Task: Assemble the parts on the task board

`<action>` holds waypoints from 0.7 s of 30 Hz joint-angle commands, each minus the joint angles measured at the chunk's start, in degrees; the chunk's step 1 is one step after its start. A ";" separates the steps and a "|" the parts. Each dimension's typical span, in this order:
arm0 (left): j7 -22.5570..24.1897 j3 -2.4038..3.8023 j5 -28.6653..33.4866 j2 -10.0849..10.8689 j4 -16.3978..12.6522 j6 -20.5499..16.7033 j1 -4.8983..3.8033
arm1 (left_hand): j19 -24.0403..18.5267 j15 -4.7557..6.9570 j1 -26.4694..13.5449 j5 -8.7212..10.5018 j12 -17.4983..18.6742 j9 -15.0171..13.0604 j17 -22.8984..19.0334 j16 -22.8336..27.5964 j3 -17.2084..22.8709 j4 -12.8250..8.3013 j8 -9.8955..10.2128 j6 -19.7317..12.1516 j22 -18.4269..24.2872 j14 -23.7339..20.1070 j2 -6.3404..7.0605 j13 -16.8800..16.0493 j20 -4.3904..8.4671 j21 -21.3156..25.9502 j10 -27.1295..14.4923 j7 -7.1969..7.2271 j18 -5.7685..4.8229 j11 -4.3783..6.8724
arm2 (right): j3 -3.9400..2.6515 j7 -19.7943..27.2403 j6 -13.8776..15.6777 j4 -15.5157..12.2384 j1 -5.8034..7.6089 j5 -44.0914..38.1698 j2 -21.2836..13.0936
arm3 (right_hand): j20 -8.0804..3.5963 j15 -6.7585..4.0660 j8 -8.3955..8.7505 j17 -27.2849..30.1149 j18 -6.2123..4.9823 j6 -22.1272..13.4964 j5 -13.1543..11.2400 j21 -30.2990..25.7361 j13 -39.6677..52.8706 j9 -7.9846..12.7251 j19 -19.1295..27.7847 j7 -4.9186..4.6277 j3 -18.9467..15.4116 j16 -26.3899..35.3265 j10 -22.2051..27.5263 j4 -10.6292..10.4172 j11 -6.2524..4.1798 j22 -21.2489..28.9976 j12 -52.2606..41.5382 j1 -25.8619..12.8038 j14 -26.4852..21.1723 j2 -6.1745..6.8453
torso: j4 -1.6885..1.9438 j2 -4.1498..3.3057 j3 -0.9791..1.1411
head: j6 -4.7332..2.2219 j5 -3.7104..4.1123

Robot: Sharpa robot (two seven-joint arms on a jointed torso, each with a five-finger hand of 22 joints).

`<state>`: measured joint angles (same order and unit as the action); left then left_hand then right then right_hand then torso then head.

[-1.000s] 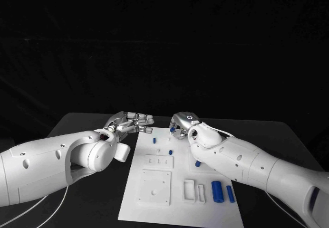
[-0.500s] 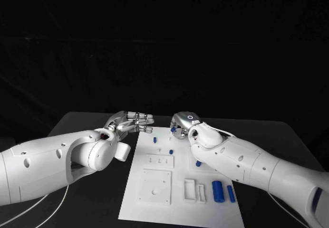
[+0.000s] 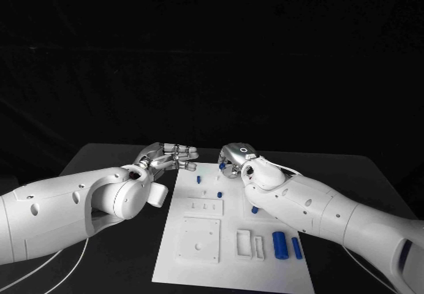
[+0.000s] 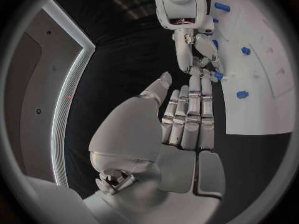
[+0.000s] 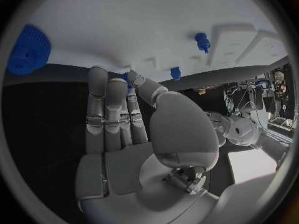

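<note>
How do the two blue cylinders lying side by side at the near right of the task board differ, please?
The left blue cylinder is thicker and a little longer; the right blue cylinder is slimmer and shorter. The left one lies next to the white slotted block; the right one lies nearer the task board edge. Both lie flat, roughly parallel.

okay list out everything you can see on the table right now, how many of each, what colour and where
task board: one, white, middle of the table, running from the near edge toward the hands.
table: one, black, under the board.
small blue parts: a few on the far half of the board, one by the far left, one further in, one beside the right forearm.
blue cylinders: two, lying side by side at the near right of the board, a thicker one and a thinner one.
blue gear-like part: one, seen in the right wrist view.
white raised blocks: several, near half of the board.
left hand: silver, at the board's far left, fingers extended, holding nothing.
right hand: silver, at the far edge, pinching a small blue part.
</note>
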<state>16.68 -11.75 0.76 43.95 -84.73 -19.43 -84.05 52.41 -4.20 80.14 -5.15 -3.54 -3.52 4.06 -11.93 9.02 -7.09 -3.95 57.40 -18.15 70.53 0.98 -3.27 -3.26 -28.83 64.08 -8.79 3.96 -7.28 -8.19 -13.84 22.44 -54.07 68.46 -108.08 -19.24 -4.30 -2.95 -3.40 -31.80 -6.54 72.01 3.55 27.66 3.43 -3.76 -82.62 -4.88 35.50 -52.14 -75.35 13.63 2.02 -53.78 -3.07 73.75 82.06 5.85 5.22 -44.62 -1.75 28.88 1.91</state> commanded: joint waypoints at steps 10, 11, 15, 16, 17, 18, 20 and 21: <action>0.25 0.07 -0.28 -0.17 -0.18 0.86 -0.18 | -0.31 -0.02 0.19 0.28 0.17 -0.09 -0.09 -0.29 -0.35 0.03 0.16 -0.44 0.03 -0.10 -0.21 -0.07 0.12 -0.31 -0.34 -0.08 0.13 0.08 | 0.35 0.58 -1.63 0.25 -0.32 -0.21 0.63 | -0.07 -0.13 -0.21 0.17 -0.80 0.31 0.22 -0.71 0.06 -0.09 -0.58 0.07 0.16 0.25 -0.41 -0.14 -0.02 -0.45 -0.27 0.04 0.08 -0.51 | -0.08 0.03 -0.04 | 0.19 -0.26; 0.25 0.07 -0.28 -0.17 -0.19 0.86 -0.18 | -0.31 -0.02 0.19 0.28 0.17 -0.09 -0.09 -0.29 -0.35 0.03 0.16 -0.44 0.03 -0.10 -0.21 -0.07 0.12 -0.31 -0.34 -0.08 0.13 0.08 | 0.35 0.59 -1.69 0.22 -0.32 -0.21 0.64 | -0.07 -0.13 -0.21 0.17 -0.80 0.31 0.22 -0.71 0.06 -0.09 -0.58 0.07 0.16 0.25 -0.41 -0.14 -0.02 -0.45 -0.27 0.04 0.08 -0.51 | -0.09 0.04 -0.05 | 0.19 -0.28; 0.25 0.07 -0.28 -0.16 -0.21 0.86 -0.20 | -0.31 -0.02 0.19 0.28 0.17 -0.09 -0.09 -0.29 -0.35 0.03 0.16 -0.44 0.03 -0.10 -0.21 -0.07 0.12 -0.31 -0.34 -0.08 0.13 0.08 | 0.37 0.66 -2.20 0.13 -0.32 -0.19 0.60 | -0.07 -0.13 -0.23 0.18 -0.79 0.31 0.26 -1.12 0.05 -0.10 -0.70 0.06 0.17 0.22 -0.39 -0.13 -0.02 -0.86 -0.27 -0.01 0.09 -0.52 | -0.12 0.03 -0.06 | 0.17 -0.30; 0.25 0.07 -0.28 -0.15 -0.21 0.86 -0.21 | -0.31 -0.02 0.19 0.28 0.17 -0.09 -0.09 -0.29 -0.35 0.03 0.16 -0.44 0.03 -0.10 -0.21 -0.07 0.12 -0.31 -0.34 -0.08 0.13 0.08 | 0.38 0.67 -2.24 0.09 -0.32 -0.19 0.56 | -0.07 -0.13 -0.23 0.18 -0.79 0.31 0.26 -1.12 0.05 -0.10 -0.70 0.06 0.17 0.22 -0.39 -0.13 -0.02 -0.86 -0.27 -0.01 0.09 -0.52 | -0.12 0.03 -0.06 | 0.17 -0.30; 0.25 0.07 -0.28 -0.14 -0.22 0.86 -0.21 | -0.31 -0.02 0.19 0.28 0.17 -0.09 -0.09 -0.29 -0.35 0.03 0.16 -0.44 0.03 -0.10 -0.21 -0.07 0.12 -0.31 -0.34 -0.08 0.13 0.08 | 0.38 0.67 -2.22 0.04 -0.32 -0.19 0.52 | -0.07 -0.13 -0.23 0.18 -0.79 0.31 0.26 -1.12 0.05 -0.10 -0.70 0.06 0.17 0.22 -0.39 -0.13 -0.02 -0.86 -0.27 -0.01 0.09 -0.52 | -0.12 0.03 -0.06 | 0.17 -0.30; 0.25 0.07 -0.28 -0.13 -0.21 0.86 -0.21 | -0.31 -0.02 0.19 0.28 0.17 -0.09 -0.09 -0.29 -0.35 0.03 0.16 -0.44 0.03 -0.10 -0.21 -0.07 0.12 -0.31 -0.34 -0.08 0.13 0.08 | 0.39 0.66 -2.17 -0.01 -0.32 -0.19 0.48 | -0.08 -0.15 -0.23 0.18 -0.80 0.34 0.37 -1.19 0.06 -0.10 -0.74 0.08 0.16 0.21 -0.42 -0.10 -0.03 -0.95 -0.27 0.01 0.09 -0.51 | -0.11 0.02 -0.05 | 0.19 -0.31; 0.25 0.07 -0.28 -0.11 -0.20 0.85 -0.22 | -0.31 -0.02 0.19 0.28 0.17 -0.09 -0.09 -0.29 -0.35 0.03 0.16 -0.44 0.03 -0.10 -0.21 -0.07 0.12 -0.31 -0.34 -0.08 0.13 0.08 | 0.39 0.65 -2.03 -0.08 -0.32 -0.19 0.41 | -0.08 -0.15 -0.23 0.18 -0.80 0.34 0.37 -1.19 0.06 -0.10 -0.74 0.08 0.16 0.21 -0.42 -0.10 -0.03 -0.95 -0.27 0.01 0.09 -0.51 | -0.11 0.00 -0.01 | 0.16 -0.31; 0.25 0.07 -0.28 -0.10 -0.19 0.85 -0.22 | -0.31 -0.02 0.19 0.28 0.17 -0.09 -0.09 -0.29 -0.35 0.03 0.16 -0.44 0.03 -0.10 -0.21 -0.07 0.12 -0.31 -0.34 -0.08 0.13 0.08 | 0.39 0.65 -1.93 -0.15 -0.32 -0.19 0.36 | -0.08 -0.15 -0.23 0.18 -0.80 0.34 0.37 -1.19 0.06 -0.10 -0.74 0.08 0.16 0.21 -0.42 -0.10 -0.03 -0.95 -0.27 0.01 0.09 -0.51 | -0.12 0.00 0.00 | 0.15 -0.33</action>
<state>16.64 -11.74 0.72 43.93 -84.79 -19.40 -84.08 52.41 -4.21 80.14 -5.15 -3.54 -3.52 4.06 -11.93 9.02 -7.09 -3.95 57.41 -18.15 70.53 0.98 -3.27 -3.26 -28.83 64.09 -8.78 3.96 -7.28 -8.03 -13.75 22.44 -54.10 68.51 -108.03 -18.94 -4.30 -2.94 -3.42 -31.69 -6.16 71.99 3.62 26.74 3.40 -3.79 -83.02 -4.80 35.52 -52.14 -75.35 13.59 2.01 -54.68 -3.31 73.76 82.07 5.71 5.12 -44.60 -1.79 29.06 1.60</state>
